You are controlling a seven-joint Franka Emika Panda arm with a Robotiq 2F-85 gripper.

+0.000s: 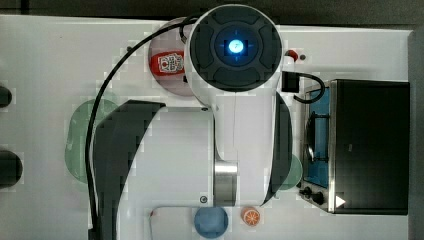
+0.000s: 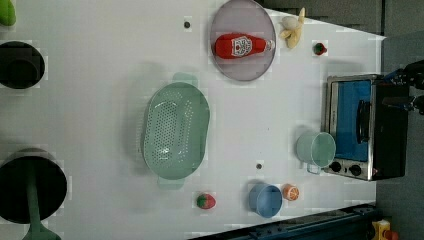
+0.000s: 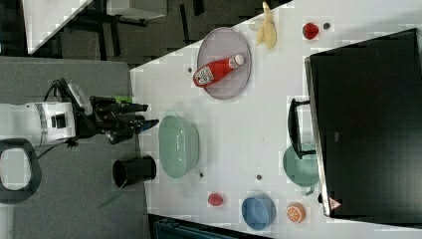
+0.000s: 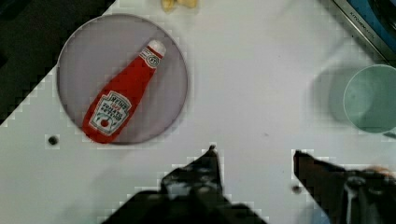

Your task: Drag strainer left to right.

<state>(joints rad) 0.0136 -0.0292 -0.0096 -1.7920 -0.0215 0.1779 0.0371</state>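
The tool [image 4: 254, 156] hangs released, its two dark fingers spread with bare white counter [image 4: 261, 84] showing between them and nothing in their grasp. In the right view the tool [image 3: 149, 115] sits at the end of the white arm, pointing toward the counter and raised well clear of it, near the rim of the strainer [image 3: 178, 146] but apart from it.

Taking the strainer [image 2: 176, 131] as the landmark in the left view and moving across: to the left view's left of it stand two dark round containers [image 2: 20, 65], well apart from it. The strainer itself rests flat and upright on the counter, its tab handles at the upper and lower ends. Beyond it toward the left view's right come a grey plate [image 2: 243, 40] carrying a ketchup bottle [image 2: 241, 46], then a blue bowl [image 2: 265, 200], a teal cup [image 2: 316, 148], and the toaster oven [image 2: 365, 127].

The step in hand looks like the approach; the drag has not started. To do it well, the tool should probably descend onto the strainer's rim or hook one finger inside its wall, then pull low and steady. The lane between plate and bowl seems open, yet the cup lies near the far end, so stopping short would be wise.
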